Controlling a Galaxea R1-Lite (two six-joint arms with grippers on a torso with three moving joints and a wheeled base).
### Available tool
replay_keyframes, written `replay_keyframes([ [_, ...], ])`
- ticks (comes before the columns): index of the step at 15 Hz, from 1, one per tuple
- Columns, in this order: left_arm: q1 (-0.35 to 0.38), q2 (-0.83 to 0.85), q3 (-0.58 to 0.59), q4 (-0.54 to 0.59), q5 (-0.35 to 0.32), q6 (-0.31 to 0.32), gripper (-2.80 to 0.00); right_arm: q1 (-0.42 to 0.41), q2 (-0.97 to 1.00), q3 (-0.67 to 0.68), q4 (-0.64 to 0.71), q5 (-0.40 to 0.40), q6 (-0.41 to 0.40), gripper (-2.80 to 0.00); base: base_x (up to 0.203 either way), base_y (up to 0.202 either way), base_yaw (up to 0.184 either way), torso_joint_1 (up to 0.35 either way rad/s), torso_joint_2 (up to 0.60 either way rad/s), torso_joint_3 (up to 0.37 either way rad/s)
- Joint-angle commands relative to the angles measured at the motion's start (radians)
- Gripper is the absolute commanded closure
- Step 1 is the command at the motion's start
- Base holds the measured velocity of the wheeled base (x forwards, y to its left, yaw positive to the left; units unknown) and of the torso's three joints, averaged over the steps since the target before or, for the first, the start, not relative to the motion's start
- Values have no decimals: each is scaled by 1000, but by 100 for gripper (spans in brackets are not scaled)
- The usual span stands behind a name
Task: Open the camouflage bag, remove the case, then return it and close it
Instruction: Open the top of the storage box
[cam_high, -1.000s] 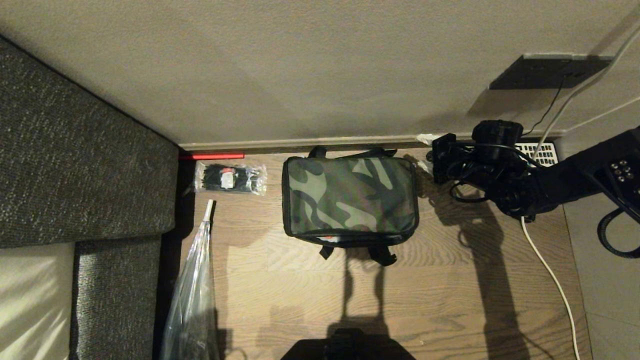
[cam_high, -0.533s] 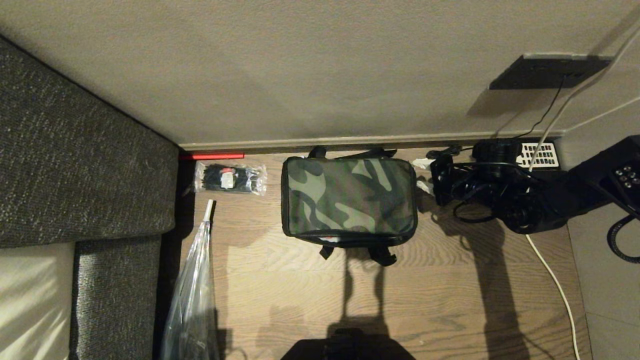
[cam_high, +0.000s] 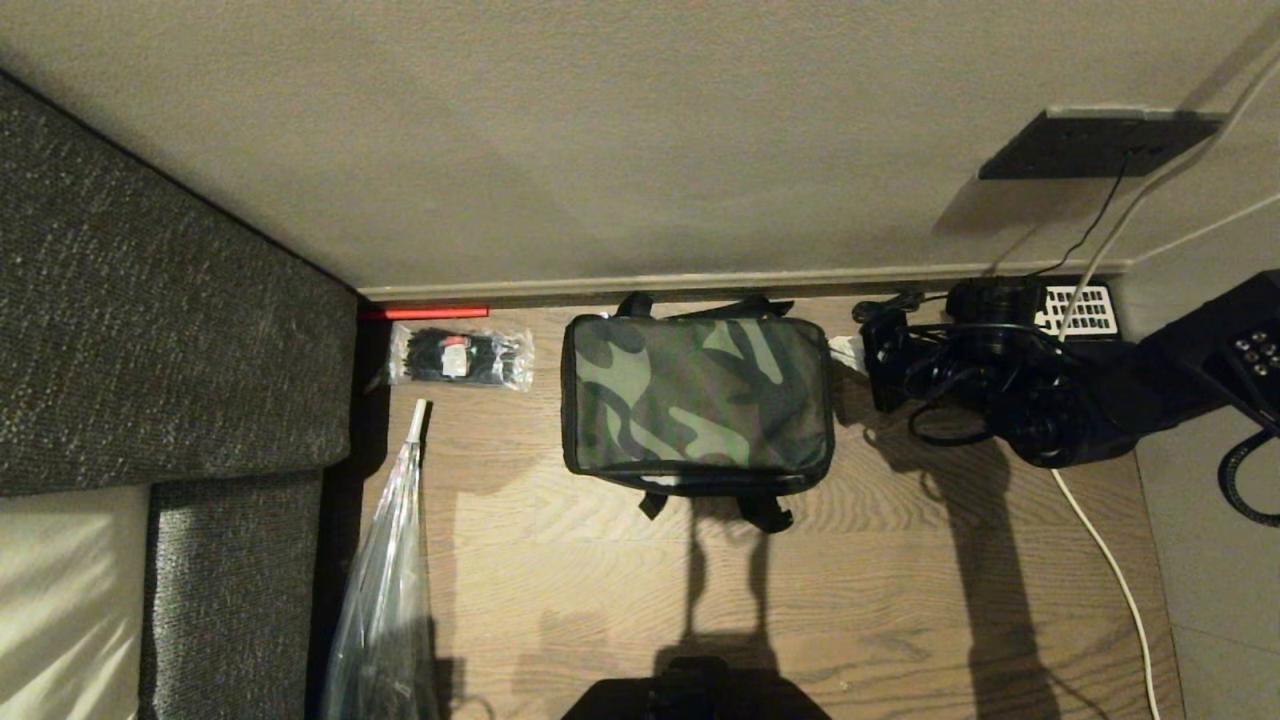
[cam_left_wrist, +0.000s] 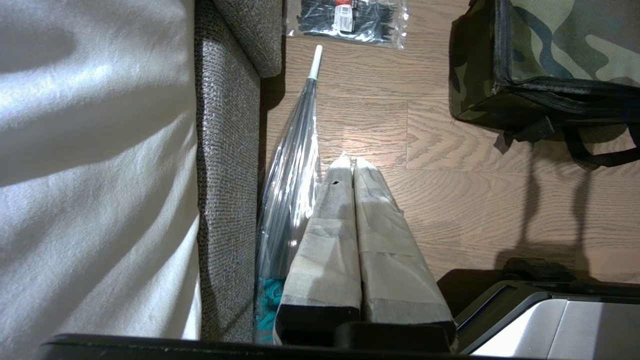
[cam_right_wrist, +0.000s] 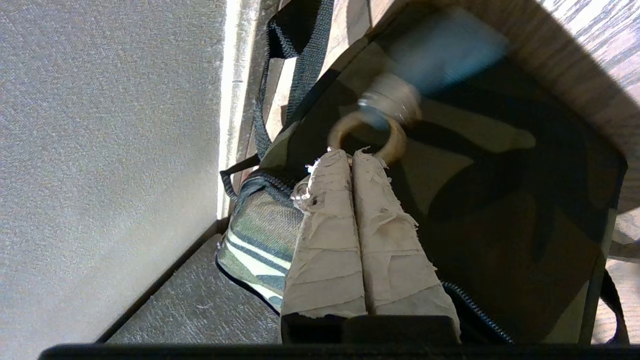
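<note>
The camouflage bag (cam_high: 697, 392) lies shut on the wooden floor against the wall, its black straps sticking out front and back. My right gripper (cam_high: 848, 352) is at the bag's right side. In the right wrist view it (cam_right_wrist: 352, 152) is shut, pinching the near edge of a tan pull ring (cam_right_wrist: 395, 142) that hangs on the bag's (cam_right_wrist: 500, 210) side. My left gripper (cam_left_wrist: 349, 159) hangs parked and shut over bare floor, left of the bag (cam_left_wrist: 550, 55). The case is out of view.
A grey sofa (cam_high: 150, 330) fills the left side. A folded clear umbrella (cam_high: 385, 590) and a pack of black cable ties (cam_high: 460, 357) lie left of the bag. A white cable (cam_high: 1110, 560) runs along the floor on the right. The wall (cam_high: 600, 150) is close behind the bag.
My right gripper has moved toward the front along the bag's right side, and its fingers have gone from open to shut on the ring. The left arm has not moved.
</note>
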Motion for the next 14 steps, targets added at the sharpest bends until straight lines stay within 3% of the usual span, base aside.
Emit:
replay_keyframes([
  [1,1,-2,3,0,0,-1,0,-10,-7,10,3,22,-13,0,0,0,0,0,0,0],
  [2,1,-2,3,0,0,-1,0,-41,-48,61,17,123,-69,0,0,0,0,0,0,0],
  [6,1,-2,3,0,0,-1,0,-164,-405,335,72,685,-284,0,0,0,0,0,0,0],
  [7,1,-2,3,0,0,-1,0,-195,-447,387,86,789,-337,0,0,0,0,0,0,0],
  [9,1,-2,3,0,0,-1,0,-210,-463,398,109,812,-376,0,0,0,0,0,0,0],
  [10,1,-2,3,0,0,-1,0,-212,-478,393,191,805,-458,0,0,0,0,0,0,0],
  [12,1,-2,3,0,0,-1,0,-218,-510,383,480,790,-744,0,0,0,0,0,0,0],
  [14,1,-2,3,0,0,-1,0,-220,-524,378,529,783,-793,0,0,0,0,0,0,0],
])
